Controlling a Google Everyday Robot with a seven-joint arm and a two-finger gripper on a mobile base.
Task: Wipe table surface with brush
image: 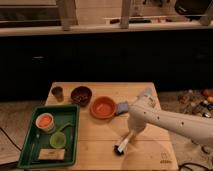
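Your table surface (pixel 100 137) is pale wood planks, roughly square, with a small dark printed mark (pixel 163 160) at the near right corner; behind it runs a dark counter front under a lit ledge, floor clutter off to the right. On the left edge sits a green tray (pixel 31 152) holding an orange-filled cup (pixel 45 121), a green cup (pixel 58 140) and a flat tan piece (pixel 51 154). Along the back: small dark cup (pixel 57 92), dark brown bowl (pixel 81 94), orange bowl (pixel 103 107), and a blue-grey sponge (pixel 122 107) just beside that bowl. Your brush (pixel 122 145) is mid-table toward the near edge, long axis tilted, white handle up and to the right, black bristle head down-left touching the wood. Your white arm (pixel 170 122) comes in from the right, elbow bent, forearm dropping onto the handle. Gripper (pixel 130 136) sits at the handle's top; you cannot tell how the jaws stand.
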